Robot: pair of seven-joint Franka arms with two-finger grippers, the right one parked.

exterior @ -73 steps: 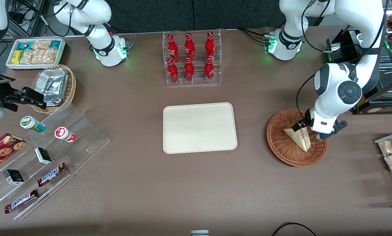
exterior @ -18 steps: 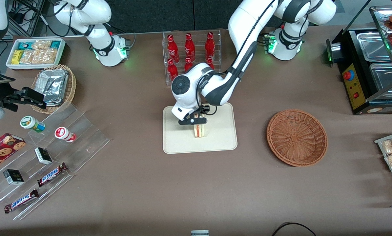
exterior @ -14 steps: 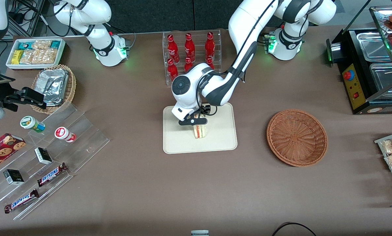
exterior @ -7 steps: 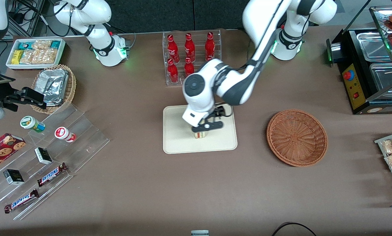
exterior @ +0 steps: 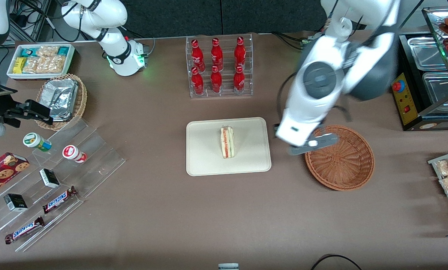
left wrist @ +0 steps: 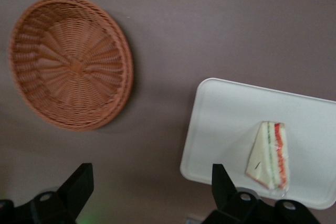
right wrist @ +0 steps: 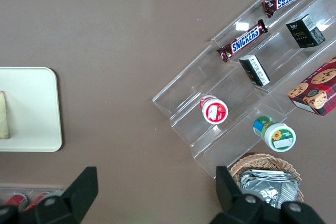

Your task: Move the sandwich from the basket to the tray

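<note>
- Sandwich [exterior: 226, 142]: triangular wedge standing on the tray [exterior: 205, 159], near the tray's middle, cut edge with pink-red and pale filling layers turned up toward the front camera; nothing touches it.
- Tray: cream, rectangular, on the brown bench [exterior: 171, 210] near its centre, nearer to the front camera than the clear rack of red bottles [exterior: 219, 66].
- Basket [exterior: 343, 165]: round reddish-brown wicker bowl beside the tray, toward the working arm's end of the bench; no contents visible in it.
- Hand [exterior: 309, 146]: raised above the bench, over the basket rim nearest the tray, well apart from the sandwich; its two fingers [left wrist: 79, 184] are spread wide and hold nothing.
- Wrist view: basket, tray corner and sandwich all visible past the spread fingers.
</note>
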